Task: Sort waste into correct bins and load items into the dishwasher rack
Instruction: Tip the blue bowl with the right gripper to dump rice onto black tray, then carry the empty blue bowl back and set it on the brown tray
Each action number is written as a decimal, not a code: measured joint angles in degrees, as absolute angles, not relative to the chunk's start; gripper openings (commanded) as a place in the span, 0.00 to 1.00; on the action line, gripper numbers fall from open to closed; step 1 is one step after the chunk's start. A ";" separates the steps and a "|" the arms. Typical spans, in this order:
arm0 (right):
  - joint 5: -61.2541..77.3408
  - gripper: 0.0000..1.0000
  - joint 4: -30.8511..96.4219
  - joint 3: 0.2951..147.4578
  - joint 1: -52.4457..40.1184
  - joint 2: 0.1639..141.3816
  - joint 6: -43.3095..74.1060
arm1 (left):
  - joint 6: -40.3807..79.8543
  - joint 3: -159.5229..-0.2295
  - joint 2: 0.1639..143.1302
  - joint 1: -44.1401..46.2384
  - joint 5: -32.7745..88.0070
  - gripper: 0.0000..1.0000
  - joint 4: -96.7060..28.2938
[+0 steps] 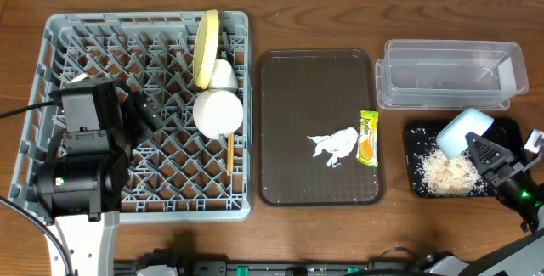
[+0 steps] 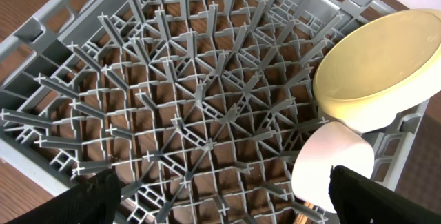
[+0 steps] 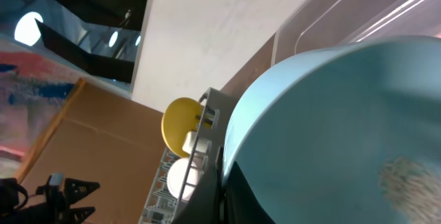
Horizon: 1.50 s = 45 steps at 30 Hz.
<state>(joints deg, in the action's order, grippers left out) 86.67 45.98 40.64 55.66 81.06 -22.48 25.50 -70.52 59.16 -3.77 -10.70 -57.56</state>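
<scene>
Light blue bowl (image 1: 465, 130) at the right of the table, tipped on edge over the shallow black tray (image 1: 418, 133), pinched at the rim by the right fingers (image 1: 489, 151), closed on it. Smooth, glossy and rigid, probably light. Likely slippery on the curved wall, so best taken across the rim, as here, and possibly brittle if dropped. White rice-like scraps (image 1: 449, 172) heaped in the black tray below, loose and grainy. Faint speckled smear inside the bowl in the right wrist view. Clear rectangular container (image 1: 450, 72) just beyond, at far right, thin-walled and seemingly without contents. Brown serving tray (image 1: 297, 98) at centre, bearing a crumpled white napkin (image 1: 334, 146), soft and near weightless, and a crinkly yellow-green and orange wrapper (image 1: 368, 138) just beside it. Grey pegged rack (image 1: 144, 23) at left, holding a yellow plate (image 1: 206, 45) on edge, a white cup (image 1: 223, 74), a white bowl (image 1: 218, 110) and thin wooden chopsticks (image 1: 229, 153). Left fingers (image 2: 93, 196) spread wide above the rack, holding nothing.
</scene>
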 measured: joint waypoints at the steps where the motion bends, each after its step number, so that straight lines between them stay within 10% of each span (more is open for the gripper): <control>1: 86.70 0.01 45.87 40.64 55.66 81.06 -21.87 | 25.50 -70.52 59.13 -3.77 -10.70 0.97 -57.58; 45: 83.99 0.01 39.62 40.49 65.39 80.71 0.82 | 25.50 -70.52 59.13 -3.77 -10.70 0.97 -57.56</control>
<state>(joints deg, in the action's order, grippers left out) 83.99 39.62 40.49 65.39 80.71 0.82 25.50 -70.52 59.13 -3.77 -10.70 -57.56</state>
